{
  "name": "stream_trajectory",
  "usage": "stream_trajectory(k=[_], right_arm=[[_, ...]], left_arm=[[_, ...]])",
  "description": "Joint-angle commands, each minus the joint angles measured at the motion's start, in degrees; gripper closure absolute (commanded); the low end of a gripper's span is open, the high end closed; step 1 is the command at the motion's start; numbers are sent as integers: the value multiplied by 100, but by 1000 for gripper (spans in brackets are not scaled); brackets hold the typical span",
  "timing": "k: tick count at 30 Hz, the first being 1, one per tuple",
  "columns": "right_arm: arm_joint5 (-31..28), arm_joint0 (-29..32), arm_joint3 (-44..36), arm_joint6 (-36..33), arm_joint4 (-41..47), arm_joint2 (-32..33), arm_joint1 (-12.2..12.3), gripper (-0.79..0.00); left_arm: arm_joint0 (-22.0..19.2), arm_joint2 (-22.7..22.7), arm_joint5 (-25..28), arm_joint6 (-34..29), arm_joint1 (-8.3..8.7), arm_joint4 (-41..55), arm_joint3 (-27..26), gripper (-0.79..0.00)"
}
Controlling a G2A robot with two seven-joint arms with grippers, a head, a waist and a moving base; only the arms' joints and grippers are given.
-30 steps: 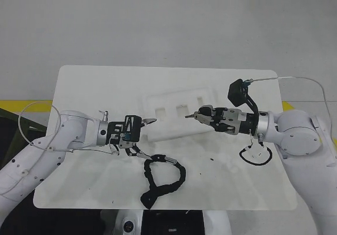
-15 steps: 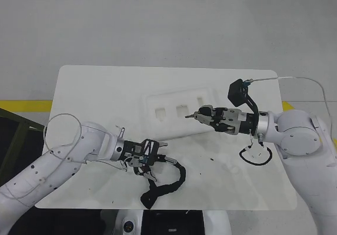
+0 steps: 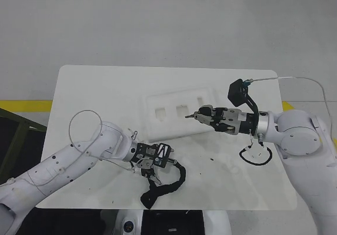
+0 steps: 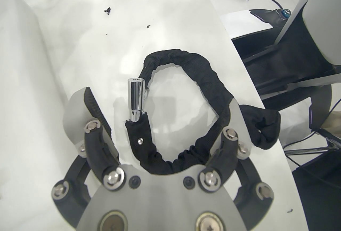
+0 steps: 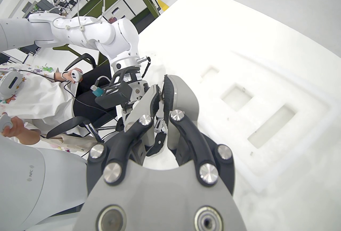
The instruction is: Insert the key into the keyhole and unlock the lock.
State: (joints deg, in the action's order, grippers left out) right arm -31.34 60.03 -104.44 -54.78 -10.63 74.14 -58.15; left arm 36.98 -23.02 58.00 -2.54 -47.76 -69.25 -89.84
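The lock is a black fabric-sleeved chain (image 4: 210, 82) lying in a loop near the table's front edge, with a chrome cylinder (image 4: 135, 98) at one end. My left gripper (image 4: 159, 97) is open and hovers just above it, one finger (image 4: 89, 106) beside the cylinder and the other over the far side of the loop. In the top view this left gripper (image 3: 159, 154) covers the cylinder end of the chain (image 3: 177, 176). My right gripper (image 3: 202, 114) is held above the table's middle, shut on the small key (image 3: 187, 116), whose tip points toward the left arm.
A white foam tray (image 3: 180, 114) with square recesses lies at the table's centre, under the right gripper. A black cable loop (image 3: 255, 155) lies by the right arm. Small dark crumbs (image 4: 107, 11) dot the surface. The table's front edge runs close to the chain.
My left arm has swung from beside the foam tray toward the front edge and now sits over the lock's cylinder end, still open. The right arm with the key has not moved.
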Motion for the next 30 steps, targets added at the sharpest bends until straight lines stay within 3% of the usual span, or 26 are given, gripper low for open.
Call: stream_trajectory(k=[1,11,16,21,30], right_arm=[[0,0,0,0,0,0,0,0],[0,0,0,0,0,0,0,0],[0,0,0,0,0,0,0,0],[0,0,0,0,0,0,0,0],[0,0,0,0,0,0,0,0]], left_arm=[[-69,67,0,-2,-53,12,97,-785],[-280,294,0,43,-244,-125,468,-785],[-341,358,0,157,-315,-281,585,-523],[-334,369,0,311,-374,-422,731,-388],[-253,256,-21,592,-452,-688,889,-323]])
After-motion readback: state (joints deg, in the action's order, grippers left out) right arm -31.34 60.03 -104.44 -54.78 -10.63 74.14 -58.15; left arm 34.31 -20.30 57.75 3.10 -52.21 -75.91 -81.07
